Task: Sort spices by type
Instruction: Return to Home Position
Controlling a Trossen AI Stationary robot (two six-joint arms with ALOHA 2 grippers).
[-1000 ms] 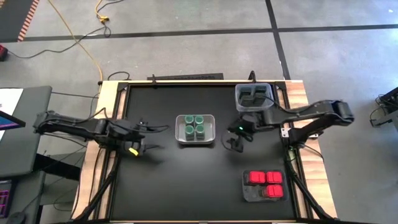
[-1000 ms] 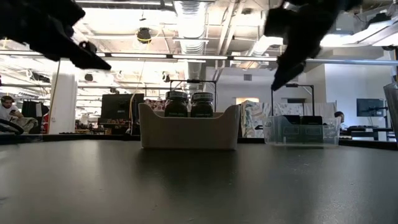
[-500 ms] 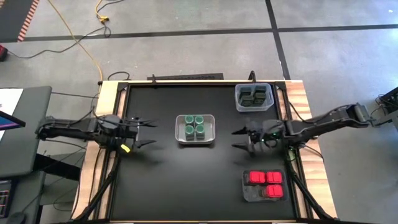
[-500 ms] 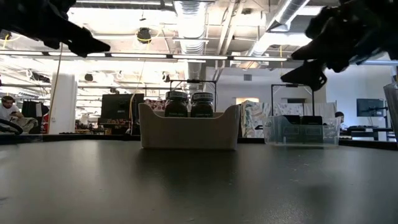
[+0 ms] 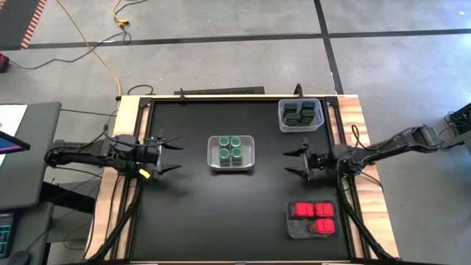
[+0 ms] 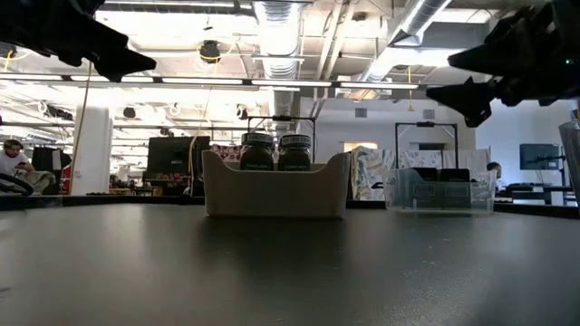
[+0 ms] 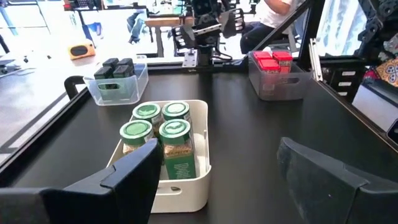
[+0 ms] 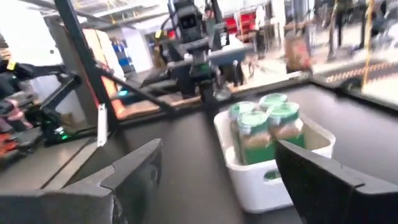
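Sorting appears done: jars (image 5: 230,152), tins (image 5: 300,112), boxes (image 5: 314,216) binned separately. Left gripper (image 5: 171,153) and right gripper (image 5: 292,163) gape empty, flanking jars. Next: park both arms home.

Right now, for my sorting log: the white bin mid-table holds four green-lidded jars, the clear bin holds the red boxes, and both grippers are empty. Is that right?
Not quite. The high view shows the clear bin holding dark tins; the red boxes lie in the grey tray. The white bin does hold four green-lidded jars, and the left gripper and right gripper are empty.
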